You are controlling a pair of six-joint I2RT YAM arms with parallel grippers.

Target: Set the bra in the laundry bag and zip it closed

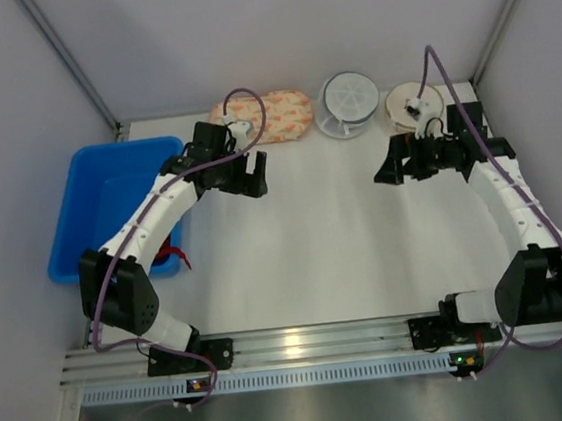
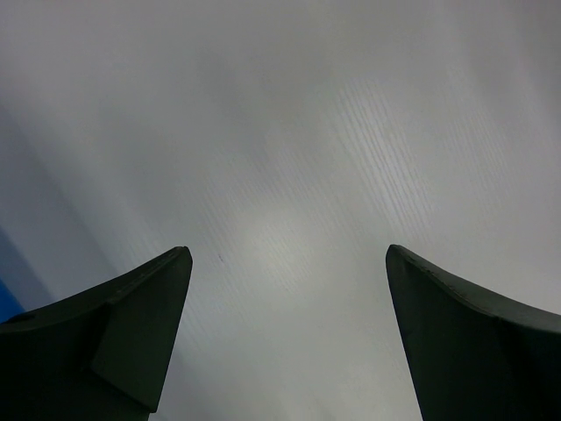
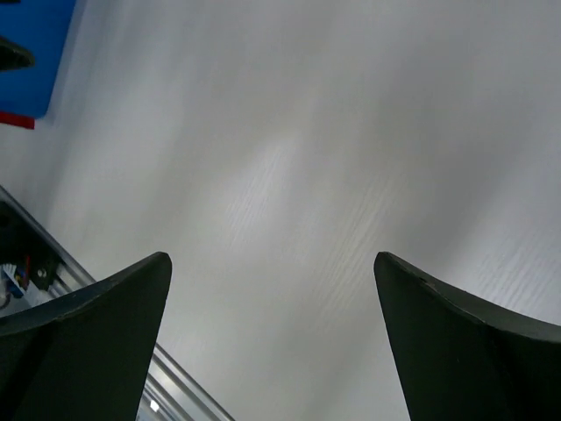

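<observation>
The laundry bag [image 1: 397, 101] is a round beige shape at the back right of the table, partly covered by the right arm's wrist and cable. The bra is likely the red cloth at the blue bin's near corner. My right gripper [image 1: 391, 173] hangs just in front of the bag, over bare table, and its jaws stand wide open. In the right wrist view the right gripper [image 3: 272, 256] frames only white tabletop. My left gripper [image 1: 254, 186] is open at the back left of the table. In the left wrist view the left gripper [image 2: 287, 254] also has only table surface between its fingers.
A blue bin [image 1: 109, 198] stands at the left, with a red cloth [image 1: 171, 252] at its near corner. A peach floral pouch [image 1: 269, 117] and a white round ribbed container [image 1: 348, 103] lie along the back edge. The metal rail [image 1: 295, 345] runs along the near edge.
</observation>
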